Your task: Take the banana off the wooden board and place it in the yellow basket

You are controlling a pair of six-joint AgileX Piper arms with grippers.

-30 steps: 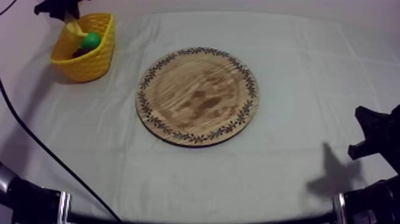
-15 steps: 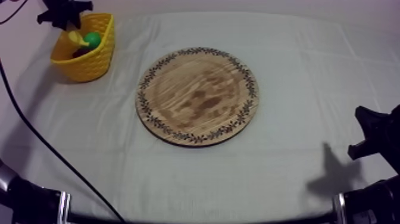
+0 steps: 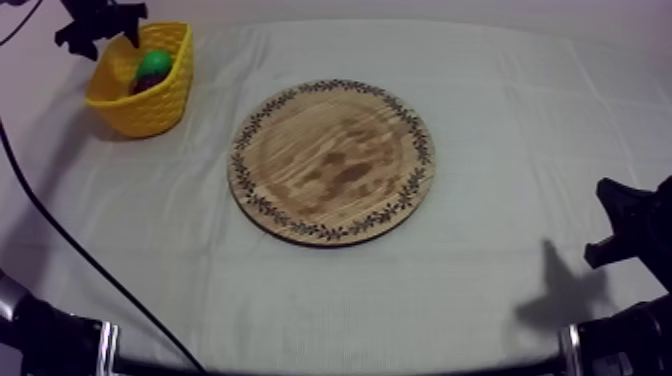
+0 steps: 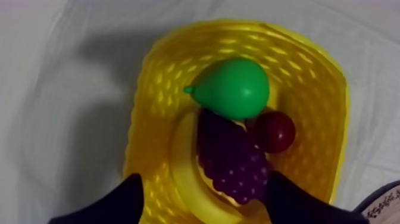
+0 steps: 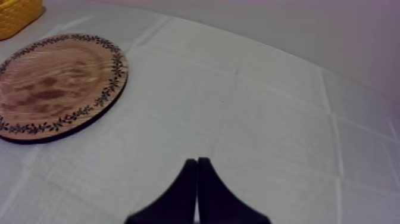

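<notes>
Left wrist view: banana (image 4: 183,176) in yellow basket (image 4: 150,83), L fingers (image 4: 116,202) apart.

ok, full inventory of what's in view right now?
wooden board: 1, brown with a dark patterned rim, middle of the table
yellow basket: 1, yellow, far left of the table
banana: 1, yellow, in the basket, partly under the grapes
pear: 1, green, in the basket, on top
bunch of grapes: 1, purple, in the basket
small red fruit: 1, red, in the basket beside the grapes
cloth: 1, grey-white, over the table
left pincer: 1, black, open, above the basket
right pincer: 1, black, shut, low at the right side
</notes>
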